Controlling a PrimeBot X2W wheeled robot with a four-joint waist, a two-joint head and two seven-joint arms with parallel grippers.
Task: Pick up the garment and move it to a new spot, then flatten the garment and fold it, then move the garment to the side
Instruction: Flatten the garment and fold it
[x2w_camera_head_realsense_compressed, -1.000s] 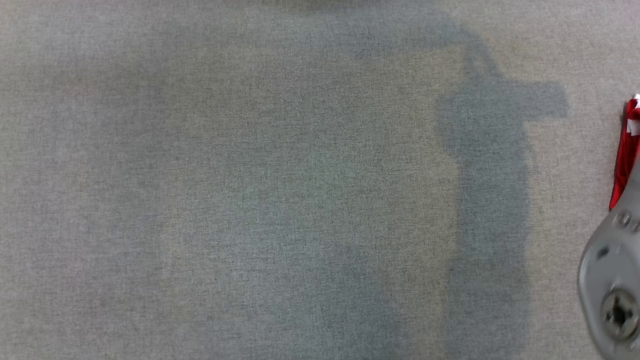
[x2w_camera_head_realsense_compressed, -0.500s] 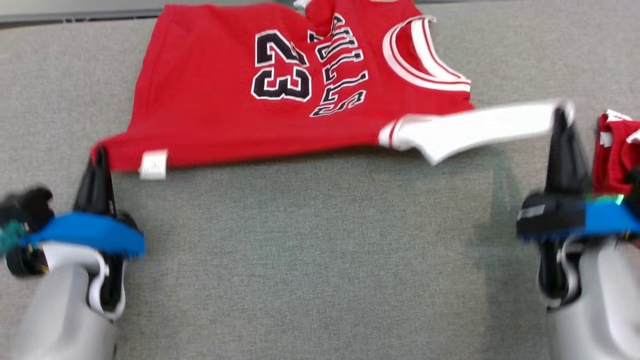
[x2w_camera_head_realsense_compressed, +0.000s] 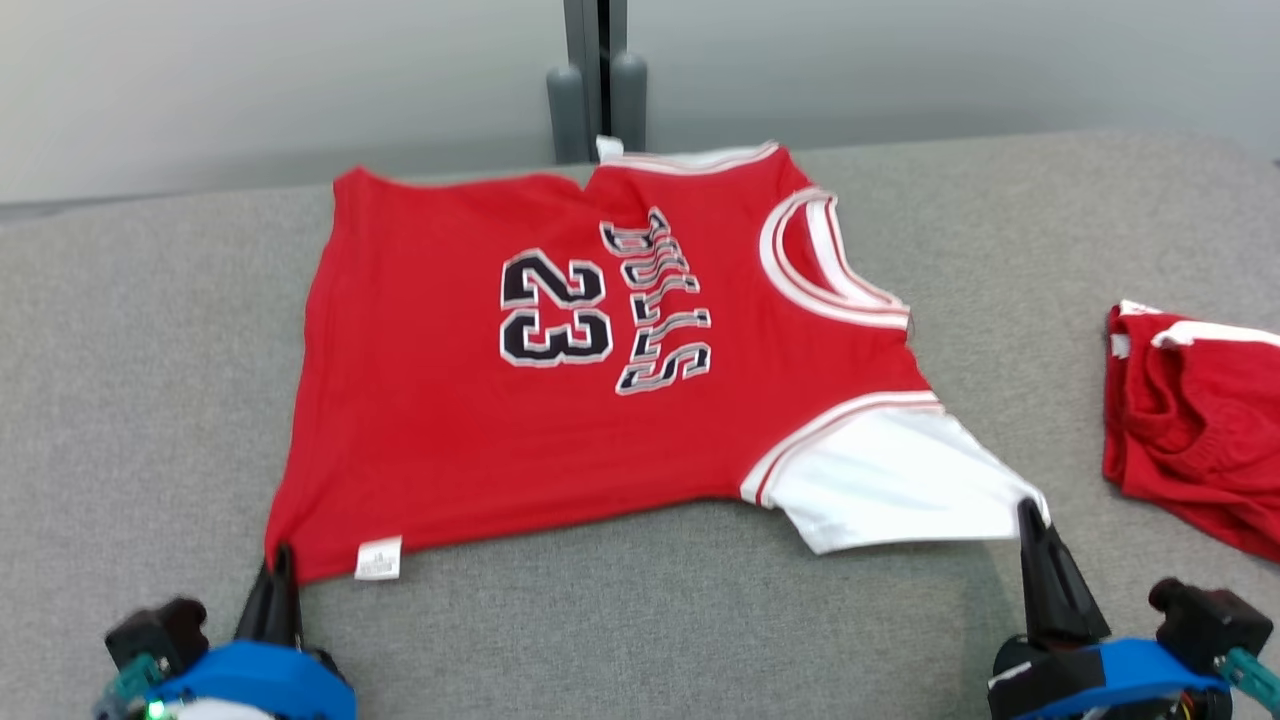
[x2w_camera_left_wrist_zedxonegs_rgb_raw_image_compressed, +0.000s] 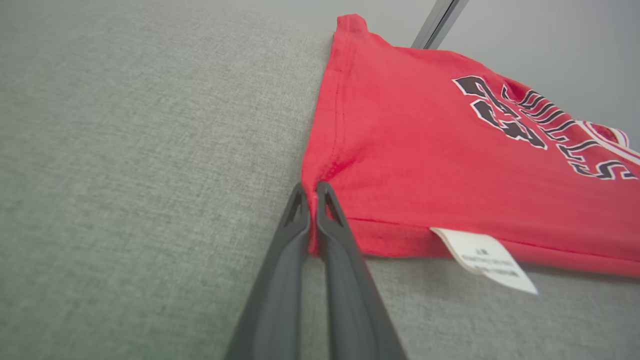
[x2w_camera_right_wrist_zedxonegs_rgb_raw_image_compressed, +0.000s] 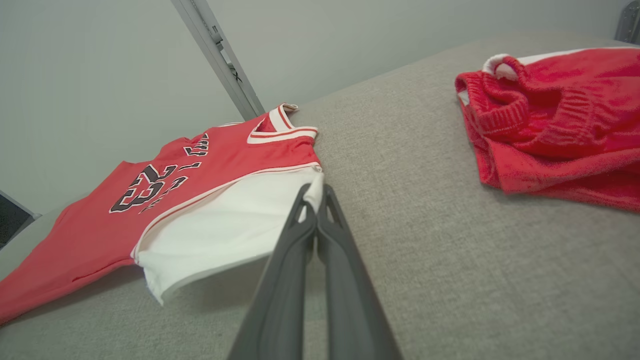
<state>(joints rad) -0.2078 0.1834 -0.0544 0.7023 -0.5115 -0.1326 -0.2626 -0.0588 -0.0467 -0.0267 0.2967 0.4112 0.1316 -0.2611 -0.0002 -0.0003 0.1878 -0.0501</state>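
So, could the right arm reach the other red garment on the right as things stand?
Probably not yet: the right gripper is shut on the jersey, though nothing blocks the red garment.

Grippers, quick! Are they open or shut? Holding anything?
Left gripper: shut on the red jersey, bottom corner.
Right gripper: shut on the jersey's white sleeve.

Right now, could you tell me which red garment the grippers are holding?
The number 23 jersey, pinched at two corners; the plain red shorts lie apart.
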